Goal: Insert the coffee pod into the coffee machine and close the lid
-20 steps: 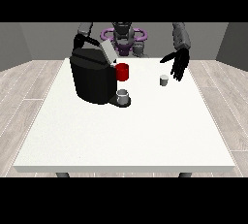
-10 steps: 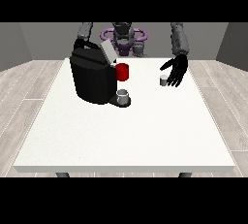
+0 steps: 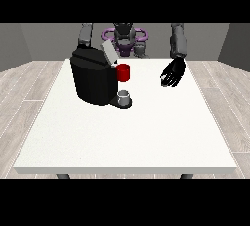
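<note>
The black coffee machine [image 3: 93, 80] stands at the table's back left, its grey lid [image 3: 108, 52] tilted up and open. On its front is a red part [image 3: 123, 72], and a small grey cup [image 3: 124, 96] sits on its base. The hand at the view's right [image 3: 172, 75] hangs at the table's back right, with fingers curled together and pointing down. It covers the spot where the small white pod stood, and the pod itself is hidden. The arm at the view's left [image 3: 86, 34] runs down behind the machine, which hides its hand.
The white table [image 3: 127, 137] stretches wide towards the camera. The robot's torso [image 3: 125, 36] stands behind the table's far edge, between the two arms.
The hand at the view's right has come down and slightly towards the view's left. It now covers the small white pod that showed beside it before. The machine and lid have not moved.
</note>
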Motion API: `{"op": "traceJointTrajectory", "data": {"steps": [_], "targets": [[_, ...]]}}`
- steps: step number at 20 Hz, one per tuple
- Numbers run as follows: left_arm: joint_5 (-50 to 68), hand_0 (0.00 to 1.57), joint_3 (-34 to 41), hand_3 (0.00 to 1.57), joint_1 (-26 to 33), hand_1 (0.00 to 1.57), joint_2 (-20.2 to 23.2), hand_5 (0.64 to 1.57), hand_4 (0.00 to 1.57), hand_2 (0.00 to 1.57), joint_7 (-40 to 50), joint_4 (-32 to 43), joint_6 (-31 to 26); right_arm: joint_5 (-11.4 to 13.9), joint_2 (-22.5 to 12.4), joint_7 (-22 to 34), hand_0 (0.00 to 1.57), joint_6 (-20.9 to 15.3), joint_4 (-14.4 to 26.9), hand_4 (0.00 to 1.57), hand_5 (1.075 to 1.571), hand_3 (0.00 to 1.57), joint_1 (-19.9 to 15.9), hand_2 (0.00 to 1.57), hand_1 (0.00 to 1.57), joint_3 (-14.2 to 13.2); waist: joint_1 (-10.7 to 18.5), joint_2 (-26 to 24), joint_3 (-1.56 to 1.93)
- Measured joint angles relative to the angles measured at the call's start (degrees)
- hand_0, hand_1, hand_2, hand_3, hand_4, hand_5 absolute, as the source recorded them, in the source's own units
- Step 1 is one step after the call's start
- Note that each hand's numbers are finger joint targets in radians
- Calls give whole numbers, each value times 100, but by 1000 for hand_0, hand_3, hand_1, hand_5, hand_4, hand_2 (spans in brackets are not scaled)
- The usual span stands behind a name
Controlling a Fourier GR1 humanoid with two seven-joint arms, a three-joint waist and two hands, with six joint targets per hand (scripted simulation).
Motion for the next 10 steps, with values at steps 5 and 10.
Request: {"op": "traceJointTrajectory", "data": {"steps": [5,10], "targets": [[-478,748,-210,809,-124,748,49,1571,373,941,43,397,23,26,6,-85,0,48,161,0,1571,0,-37,0,0,26,-90,59,2],[-805,870,-285,921,-256,870,51,1571,413,1021,-40,796,6,-69,15,-31,0,135,251,0,1571,0,-96,0,0,-5,-86,-49,7]]}}
